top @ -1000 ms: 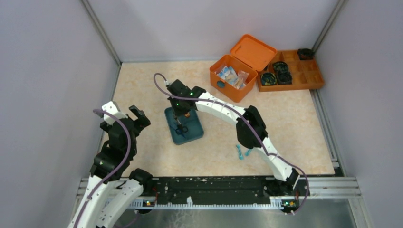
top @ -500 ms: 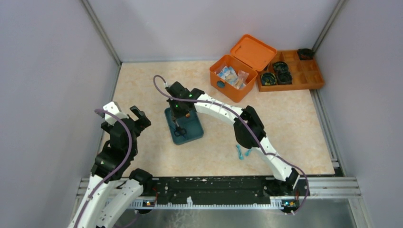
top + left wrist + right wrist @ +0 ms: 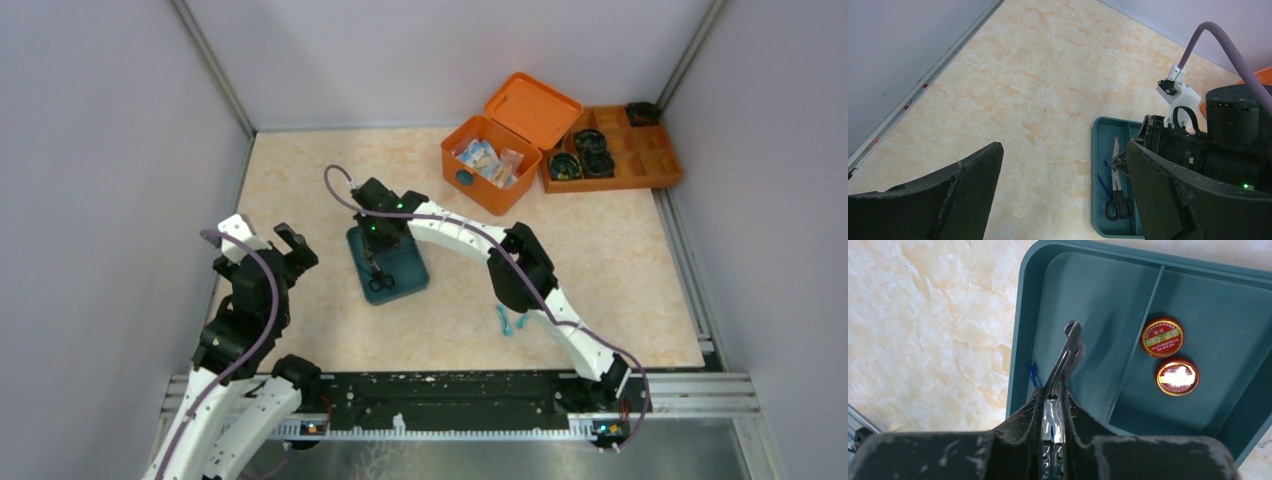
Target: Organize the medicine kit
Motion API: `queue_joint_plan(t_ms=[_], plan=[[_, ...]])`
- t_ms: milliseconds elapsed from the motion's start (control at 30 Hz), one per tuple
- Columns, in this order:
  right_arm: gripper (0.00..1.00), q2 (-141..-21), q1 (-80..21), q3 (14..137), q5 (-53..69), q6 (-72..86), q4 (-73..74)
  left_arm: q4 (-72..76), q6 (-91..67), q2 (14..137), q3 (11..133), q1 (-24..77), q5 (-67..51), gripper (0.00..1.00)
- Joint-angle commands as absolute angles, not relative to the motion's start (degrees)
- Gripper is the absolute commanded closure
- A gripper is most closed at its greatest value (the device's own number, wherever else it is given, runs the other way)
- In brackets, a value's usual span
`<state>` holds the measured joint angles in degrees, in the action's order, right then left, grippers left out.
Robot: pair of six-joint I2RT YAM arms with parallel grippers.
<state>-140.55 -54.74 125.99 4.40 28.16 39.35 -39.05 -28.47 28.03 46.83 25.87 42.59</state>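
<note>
You are looking into a booth closed in by plain lavender-grey walls: the left wall (image 3: 100, 150) and the back wall (image 3: 450, 50) meet at a slanted metal post (image 3: 215, 70). The desk (image 3: 300, 180) has a pale peach, marbled surface, and a metal rail (image 3: 450, 385) runs along its near edge.

At the left, your left end effector (image 3: 1063, 150) hangs above bare desk with its fingers spread wide apart and nothing between them.

Just right of it lies a teal tray (image 3: 410, 272), flat on the desk and split by a divider. Your right end effector (image 3: 1054, 399) is over the tray's left compartment, fingers pressed together on the blades of the scissors (image 3: 1070, 342); the black handles (image 3: 380, 283) point toward the near edge. Two round red tins (image 3: 1162, 337) sit in the other compartment, just beside each other.

A small teal item (image 3: 507, 320) lies on the desk near the right arm; what it is, you cannot tell.

The medicine kit (image 3: 480, 188) stands just right of the desk's middle, near the back wall, its lid (image 3: 533, 108) swung open and packets inside. The orange divided tray (image 3: 655, 160) sits just beside it, against the right wall (image 3: 780, 200).
</note>
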Motion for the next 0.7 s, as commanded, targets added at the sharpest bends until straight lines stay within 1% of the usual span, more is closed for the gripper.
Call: queue_joint_plan(t_ms=[0, 233, 400, 533, 667], plan=[[0.86, -140.5, -55.3, 126.2, 3.8, 28.0, 37.7, -39.1, -28.0, 27.9, 46.2, 25.6, 42.5, 0.01], [0.69, -136.6, -55.4, 125.7, 2.9, 27.0, 37.5, -38.8, -27.9, 28.0, 46.1, 25.6, 42.4, 0.01], [0.68, -132.0, -55.2, 122.9, 0.5, 25.4, 37.5, -38.9, -27.9, 28.0, 46.1, 25.7, 42.4, 0.01], [0.68, -123.3, -53.8, 112.2, -3.8, 24.6, 34.4, -38.5, -27.7, 28.2, 46.0, 25.7, 42.2, 0.01], [0.68, -112.3, -49.6, 94.9, -3.8, 26.2, 29.4, -37.7, -26.9, 28.7, 45.8, 25.6, 41.2, 0.01]])
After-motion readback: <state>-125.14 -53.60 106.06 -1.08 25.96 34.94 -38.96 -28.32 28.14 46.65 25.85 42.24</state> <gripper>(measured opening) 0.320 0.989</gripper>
